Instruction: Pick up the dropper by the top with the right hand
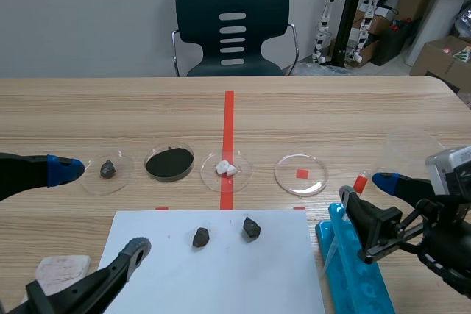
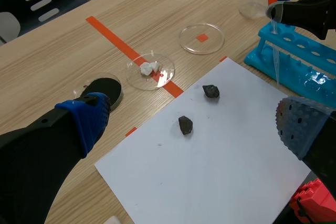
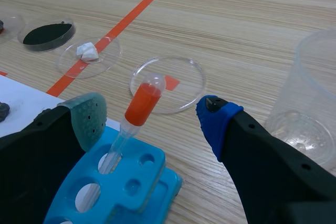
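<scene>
Clearly the approach is in hand: the right end effector (image 3: 150,109) stands partly open, its pads (image 3: 86,118) flanking but not touching the orange-red bulb of the clear plastic dropper (image 3: 140,103), which leans in a hole of the bright blue plastic rack (image 3: 142,178) on the wooden surface (image 3: 247,30). Next, I judge, it must close gently on the bulb and lift straight up.

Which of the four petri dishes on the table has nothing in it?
The dish nearest the blue rack: only a red tape mark shows through it. The others hold a dark stone, black powder and white lumps.
</scene>
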